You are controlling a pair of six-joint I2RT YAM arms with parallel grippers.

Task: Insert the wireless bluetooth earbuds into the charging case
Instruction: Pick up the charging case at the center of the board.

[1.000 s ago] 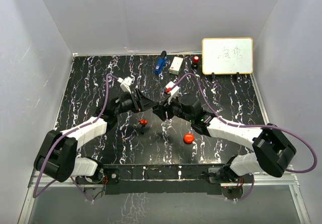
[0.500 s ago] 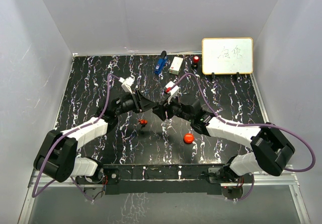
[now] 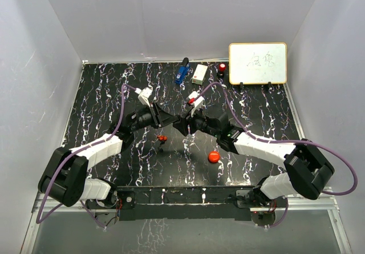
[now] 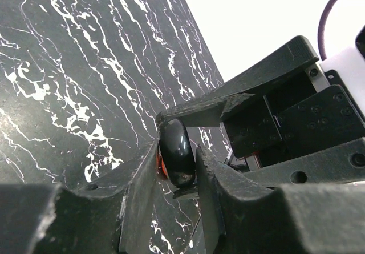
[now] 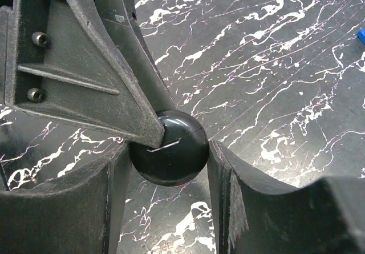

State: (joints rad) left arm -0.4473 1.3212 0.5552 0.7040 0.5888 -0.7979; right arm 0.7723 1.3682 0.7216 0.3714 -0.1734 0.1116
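A glossy black round disc (image 5: 171,151), which I take for the charging case, hangs above the table's middle between both grippers. My right gripper (image 5: 168,154) is shut on its rim. My left gripper (image 4: 178,158) is shut on its flat faces, and a red strip shows at one face of the case (image 4: 175,145). In the top view the left gripper (image 3: 173,121) and the right gripper (image 3: 182,123) meet tip to tip. A tiny red-and-black earbud (image 3: 162,137) lies on the table just below them. A small dark piece (image 3: 161,146) beside it may be the other earbud.
A red round puck (image 3: 214,156) lies on the table near the right arm. At the back edge stand a blue object (image 3: 182,71), a white box (image 3: 199,73), a small red-topped item (image 3: 221,68) and a whiteboard (image 3: 258,63). White walls enclose the black marbled table (image 3: 102,94).
My left gripper's jaws have closed onto the black case. Both arms have stayed almost in place, and the earbud and puck have not moved.
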